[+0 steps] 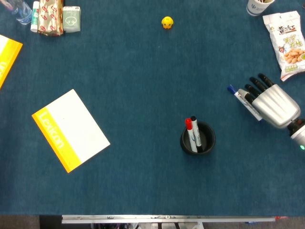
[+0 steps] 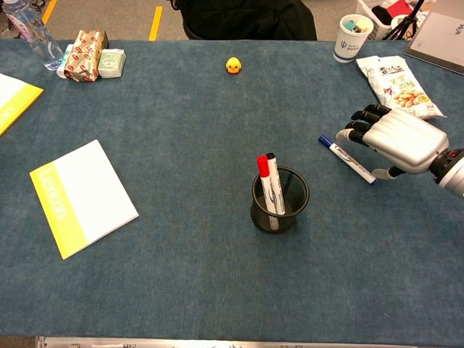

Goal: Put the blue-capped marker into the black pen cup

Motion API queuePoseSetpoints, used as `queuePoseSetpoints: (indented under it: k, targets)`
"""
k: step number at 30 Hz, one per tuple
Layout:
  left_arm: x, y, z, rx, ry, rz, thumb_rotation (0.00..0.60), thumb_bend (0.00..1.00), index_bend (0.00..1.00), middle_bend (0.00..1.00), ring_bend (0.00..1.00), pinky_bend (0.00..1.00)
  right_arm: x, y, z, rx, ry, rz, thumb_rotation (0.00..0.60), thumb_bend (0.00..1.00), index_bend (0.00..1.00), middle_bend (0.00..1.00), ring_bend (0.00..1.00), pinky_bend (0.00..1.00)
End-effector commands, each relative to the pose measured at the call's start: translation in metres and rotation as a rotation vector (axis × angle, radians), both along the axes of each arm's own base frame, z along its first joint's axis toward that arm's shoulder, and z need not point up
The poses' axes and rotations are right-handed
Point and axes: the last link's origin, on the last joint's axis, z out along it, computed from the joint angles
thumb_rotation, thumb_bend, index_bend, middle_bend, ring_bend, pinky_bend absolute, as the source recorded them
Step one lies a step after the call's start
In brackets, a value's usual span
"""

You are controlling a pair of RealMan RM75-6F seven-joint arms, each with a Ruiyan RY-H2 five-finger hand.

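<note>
The blue-capped marker point(image 1: 237, 95) point(image 2: 340, 153) lies flat on the blue table cloth, right of the black mesh pen cup point(image 1: 210, 142) point(image 2: 284, 212). Its capped end points to the far left. My right hand point(image 1: 273, 105) point(image 2: 397, 140) is low, just right of the marker, fingers spread and pointing far-left, fingertips point(image 1: 248, 89) at the barrel's edge. I see no grip on it. The cup stands upright and holds a red-capped and a black-capped marker. My left hand is out of both views.
A snack bag point(image 1: 289, 42) and a paper cup point(image 2: 349, 35) sit far right. A yellow duck point(image 1: 167, 22) is at the far middle, a yellow-and-white notebook point(image 1: 70, 129) at the left, wrapped packets point(image 1: 51, 16) far left.
</note>
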Motion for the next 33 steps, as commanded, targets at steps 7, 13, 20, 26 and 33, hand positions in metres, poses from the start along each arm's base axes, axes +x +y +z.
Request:
queuePoseSetpoints:
  k: [7, 13, 20, 26, 33]
  targets:
    - [-0.001, 0.0, 0.0, -0.002, -0.002, 0.003, 0.6, 0.2, 0.11, 0.17, 0.19, 0.23, -0.001, -0.004, -0.007, 0.014, 0.013, 0.001, 0.6, 0.1, 0.28, 0.3, 0.17, 0.18]
    - [-0.002, -0.001, 0.0, -0.001, -0.002, 0.005, 0.6, 0.19, 0.11, 0.17, 0.19, 0.23, 0.006, -0.005, -0.015, 0.027, 0.006, 0.018, 0.6, 0.12, 0.29, 0.3, 0.17, 0.18]
    - [-0.004, -0.002, 0.003, 0.004, -0.001, 0.012, 0.6, 0.2, 0.11, 0.17, 0.19, 0.23, 0.018, -0.005, -0.025, 0.05, -0.02, 0.024, 0.6, 0.19, 0.31, 0.3, 0.17, 0.18]
    - [-0.005, -0.003, 0.003, 0.007, -0.002, 0.017, 0.6, 0.2, 0.11, 0.17, 0.19, 0.23, 0.026, -0.002, -0.029, 0.078, -0.032, 0.034, 0.6, 0.26, 0.33, 0.3, 0.17, 0.18]
    - [-0.005, -0.003, 0.004, 0.007, -0.001, 0.016, 0.6, 0.2, 0.11, 0.17, 0.19, 0.23, 0.033, 0.003, -0.035, 0.106, -0.039, 0.061, 0.6, 0.26, 0.37, 0.3, 0.17, 0.18]
